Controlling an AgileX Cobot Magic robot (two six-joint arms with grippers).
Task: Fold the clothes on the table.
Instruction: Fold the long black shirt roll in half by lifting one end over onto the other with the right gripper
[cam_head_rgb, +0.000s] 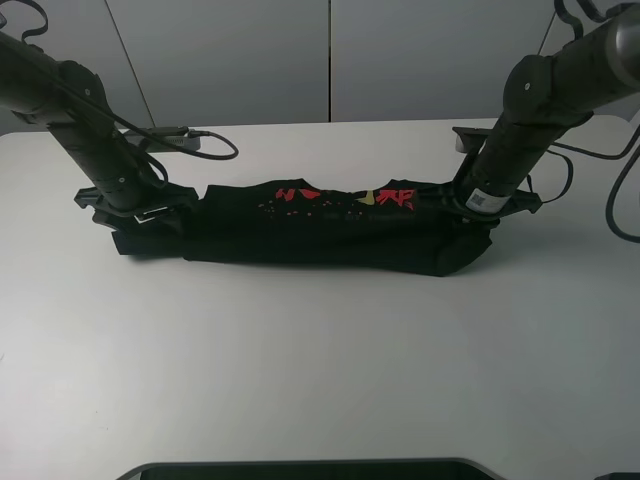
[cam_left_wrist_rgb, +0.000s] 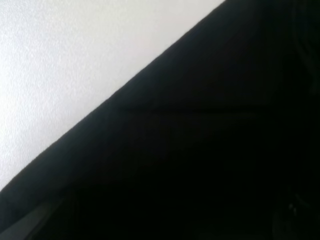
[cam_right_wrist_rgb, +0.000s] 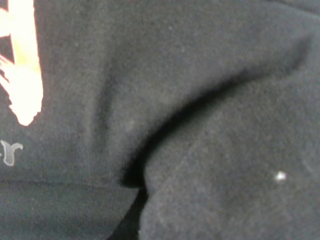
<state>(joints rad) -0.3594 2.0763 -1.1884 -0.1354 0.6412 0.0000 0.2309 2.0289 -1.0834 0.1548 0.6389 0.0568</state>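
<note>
The clothes (cam_head_rgb: 320, 235), a black T-shirt with red and yellow print along its far side, lie folded into a long narrow strip across the white table (cam_head_rgb: 320, 370). My left gripper (cam_head_rgb: 140, 212) is down at the strip's left end, its jaws spread wide and low over the cloth. My right gripper (cam_head_rgb: 482, 212) presses onto the strip's right end, its fingertips hidden in the fabric. The left wrist view shows only black cloth (cam_left_wrist_rgb: 210, 150) against bare table (cam_left_wrist_rgb: 75, 50). In the right wrist view, puckered black cloth (cam_right_wrist_rgb: 225, 100) and a piece of red print (cam_right_wrist_rgb: 25, 65) fill the picture.
A cable (cam_head_rgb: 200, 145) loops on the table behind the left arm, and another cable (cam_head_rgb: 620, 200) hangs at the right edge. A dark flat object (cam_head_rgb: 310, 470) sits at the table's near edge. White tabletop stretches in front of the shirt.
</note>
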